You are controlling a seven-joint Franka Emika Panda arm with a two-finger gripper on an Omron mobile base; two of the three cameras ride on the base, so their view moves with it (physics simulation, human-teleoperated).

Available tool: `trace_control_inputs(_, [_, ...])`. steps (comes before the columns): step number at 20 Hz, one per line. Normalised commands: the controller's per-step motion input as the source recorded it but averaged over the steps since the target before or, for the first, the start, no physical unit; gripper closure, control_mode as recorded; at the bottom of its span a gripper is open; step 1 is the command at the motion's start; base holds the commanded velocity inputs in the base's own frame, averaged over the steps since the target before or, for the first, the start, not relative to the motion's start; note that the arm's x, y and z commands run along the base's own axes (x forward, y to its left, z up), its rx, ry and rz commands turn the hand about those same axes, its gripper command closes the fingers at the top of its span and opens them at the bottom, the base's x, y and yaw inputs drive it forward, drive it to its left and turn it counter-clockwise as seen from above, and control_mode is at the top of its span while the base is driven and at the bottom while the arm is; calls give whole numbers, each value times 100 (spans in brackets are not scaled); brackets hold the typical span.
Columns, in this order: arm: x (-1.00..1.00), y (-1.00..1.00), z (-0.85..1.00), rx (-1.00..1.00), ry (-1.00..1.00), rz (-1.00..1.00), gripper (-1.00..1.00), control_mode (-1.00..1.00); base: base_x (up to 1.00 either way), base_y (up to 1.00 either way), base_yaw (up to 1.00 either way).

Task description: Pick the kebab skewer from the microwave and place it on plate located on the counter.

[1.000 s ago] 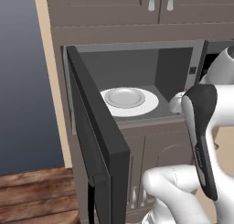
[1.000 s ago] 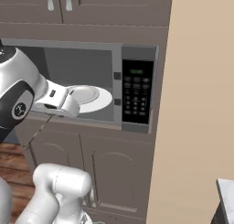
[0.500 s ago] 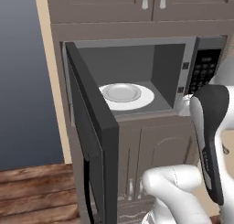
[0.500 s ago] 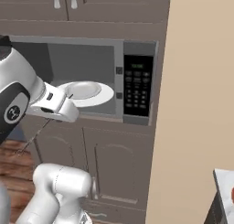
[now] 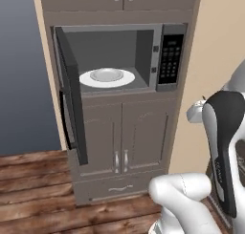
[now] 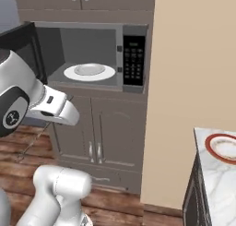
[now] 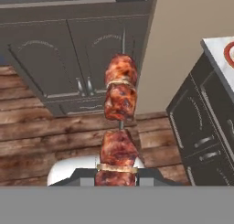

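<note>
Kebab skewer (image 7: 119,127) is clear of the microwave (image 5: 119,56), gripped at its lower meat chunks between the closed fingers of the gripper (image 7: 116,175), with the thin stick running up the hand view in front of the dark lower cabinet doors (image 7: 68,63). Microwave door (image 5: 72,109) stands swung wide to the left, and the white plate (image 6: 89,72) inside carries nothing. Red-rimmed plate (image 6: 224,148) lies on the marble counter (image 6: 212,183) at the far right of the right base view, well apart from the microwave.
</note>
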Motion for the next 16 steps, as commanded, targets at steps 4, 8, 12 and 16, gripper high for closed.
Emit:
trace_control_inputs(4, [0,0,0,0,0,0,100,100,-40,-28,-16])
trace_control_inputs(8, [0,0,0,0,0,0,100,100,1,-4,-60])
trace_control_inputs(12, [0,0,0,0,0,0,100,100,31,-38,-65])
trace_control_inputs(16, [0,0,0,0,0,0,100,100,42,-42,-64])
